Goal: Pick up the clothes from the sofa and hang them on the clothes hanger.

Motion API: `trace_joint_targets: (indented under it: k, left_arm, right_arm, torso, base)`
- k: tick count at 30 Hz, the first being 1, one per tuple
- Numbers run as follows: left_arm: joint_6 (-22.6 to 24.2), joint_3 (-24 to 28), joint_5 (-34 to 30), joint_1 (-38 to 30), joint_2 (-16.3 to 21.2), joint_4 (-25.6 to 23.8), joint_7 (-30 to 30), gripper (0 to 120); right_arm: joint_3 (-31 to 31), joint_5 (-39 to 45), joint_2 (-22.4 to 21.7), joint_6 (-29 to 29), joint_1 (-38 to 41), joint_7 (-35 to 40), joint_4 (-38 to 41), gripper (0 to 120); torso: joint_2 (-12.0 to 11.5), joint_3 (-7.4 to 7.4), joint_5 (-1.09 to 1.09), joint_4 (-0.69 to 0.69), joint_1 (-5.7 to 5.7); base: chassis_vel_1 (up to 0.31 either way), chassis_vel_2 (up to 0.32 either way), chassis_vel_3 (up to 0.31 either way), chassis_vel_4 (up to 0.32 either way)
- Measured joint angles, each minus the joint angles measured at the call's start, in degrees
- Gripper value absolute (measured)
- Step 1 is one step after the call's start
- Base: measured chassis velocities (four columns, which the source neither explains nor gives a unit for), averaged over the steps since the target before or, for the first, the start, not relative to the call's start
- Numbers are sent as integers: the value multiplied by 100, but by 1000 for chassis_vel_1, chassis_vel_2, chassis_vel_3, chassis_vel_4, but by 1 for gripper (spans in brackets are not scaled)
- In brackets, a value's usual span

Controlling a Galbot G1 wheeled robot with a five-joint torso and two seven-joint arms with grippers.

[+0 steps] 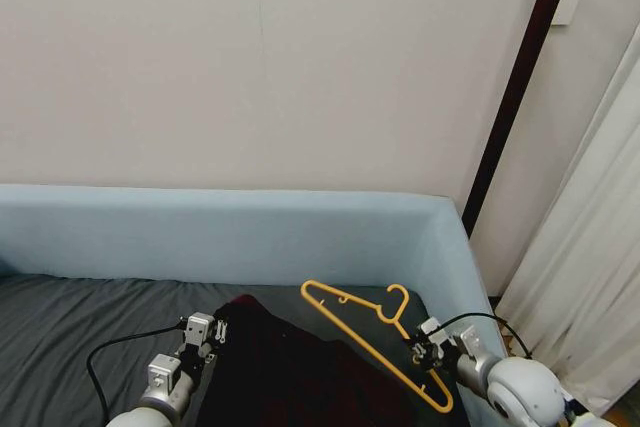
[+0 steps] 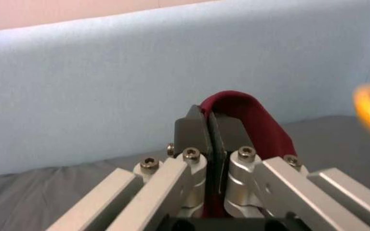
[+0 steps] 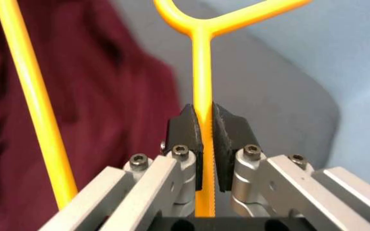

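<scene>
Nearest, at lower left: left gripper pressed shut on a raised fold of the dark red garment. At lower right: right gripper pinching one straight bar of the orange hanger, pads flat against both sides. Between the two: garment bunched on the grey seat of the sofa, hanger slanted over its right edge, hook toward the corner. Farther back: light-blue backrest, then plain wall, dark pole and pale curtain at right.

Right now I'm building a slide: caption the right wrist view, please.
Right gripper shut on the yellow hanger, dark red garment beyond.
</scene>
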Motion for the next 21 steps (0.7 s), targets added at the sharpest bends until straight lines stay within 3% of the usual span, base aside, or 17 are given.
trace_joint_targets:
  k: [4,10,21]
  left_arm:
    - [5,-8,-25,-7,29,-39,0,0]
    - [7,-9,-11,92,25,-182,0,0]
    - [6,12,-9,154,56,-353,1,0]
  right_arm:
    - [-261,-602,-51,102,-201,-124,271,4]
    - [-917,-1443,158,227,-259,268,402,4]
    - [-1583,-1868,345,23,-202,1158,477,4]
  torso:
    - [0,0,2,0,0]
    - [0,0,0,1,0]
    - [0,1,1,0,0]
  base:
    - [0,0,0,0]
    - [0,0,0,0]
    - [0,0,0,0]
